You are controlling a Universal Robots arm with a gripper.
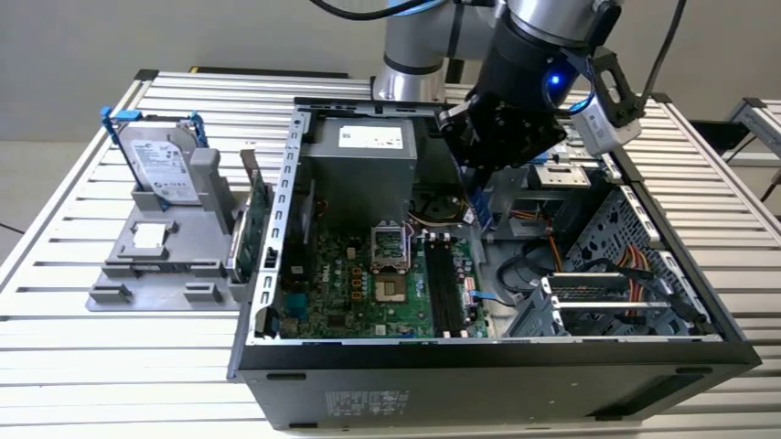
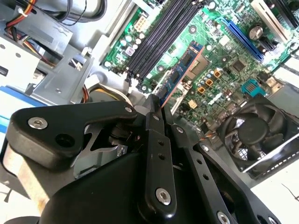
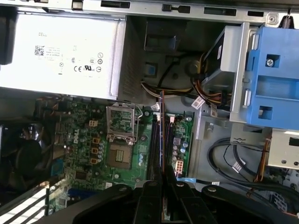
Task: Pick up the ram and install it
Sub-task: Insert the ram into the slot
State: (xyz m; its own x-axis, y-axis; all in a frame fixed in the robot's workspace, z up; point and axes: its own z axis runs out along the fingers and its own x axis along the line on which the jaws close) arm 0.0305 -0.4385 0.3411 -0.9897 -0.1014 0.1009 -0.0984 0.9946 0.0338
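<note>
above the slots: claw (image 2: 156, 109) clamped on the ram (image 2: 180, 74), edge-on over the computer case (image 1: 488, 366).
your aim: keep ram parallel to the memory slots (image 3: 159, 140), level.

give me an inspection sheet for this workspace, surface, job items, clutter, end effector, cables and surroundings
Surface: slatted metal table carrying an open computer case and a grey fixture.
Job's things: the ram is clamped on edge in the end effector, above the motherboard and in line with the black memory slots; not seated.
Clutter: hard drive with blue rails upright in the fixture; green expansion card standing beside the case wall.
End effector: end effector shut on the ram, inside the case, in both wrist views.
Cables: coloured wire bundles near the drive cage; black cables along the arm.
Surroundings: plain light wall; another slatted table at the exterior view's right.
</note>
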